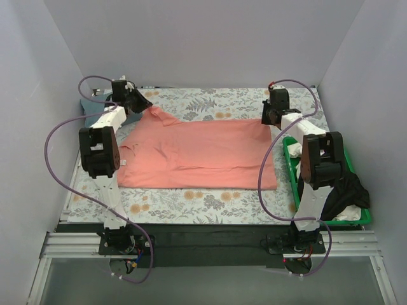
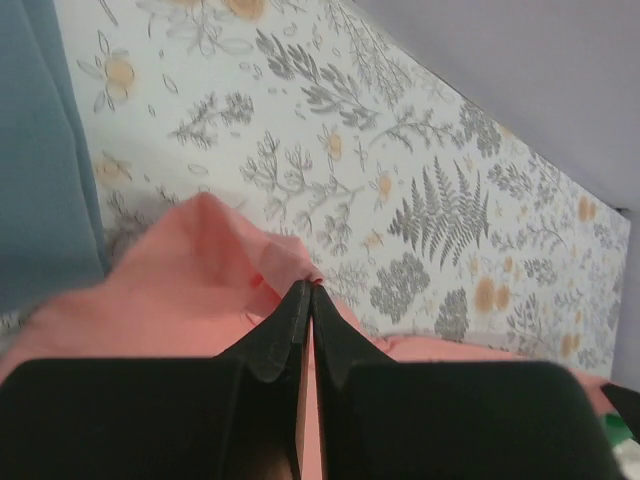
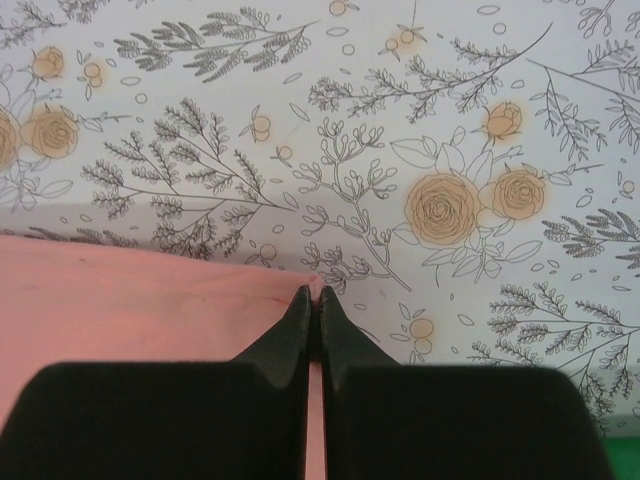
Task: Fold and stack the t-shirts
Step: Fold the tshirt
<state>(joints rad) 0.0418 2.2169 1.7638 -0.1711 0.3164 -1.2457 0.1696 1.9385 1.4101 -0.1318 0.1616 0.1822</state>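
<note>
Pink tee [image 1: 197, 152] pinched, left hand [image 2: 308, 292], right hand [image 3: 313, 293]

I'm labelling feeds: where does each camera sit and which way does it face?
Top external: above and behind the arm bases, looking down at the coral-pink t-shirt on the floral cloth; left arm and right arm show.
Left wrist: on that wrist, looking past the left gripper, shut on the shirt's far-left corner.
Right wrist: on that wrist, looking past the right gripper, shut on the shirt's far-right corner.
All three show shirt and cloth.
</note>
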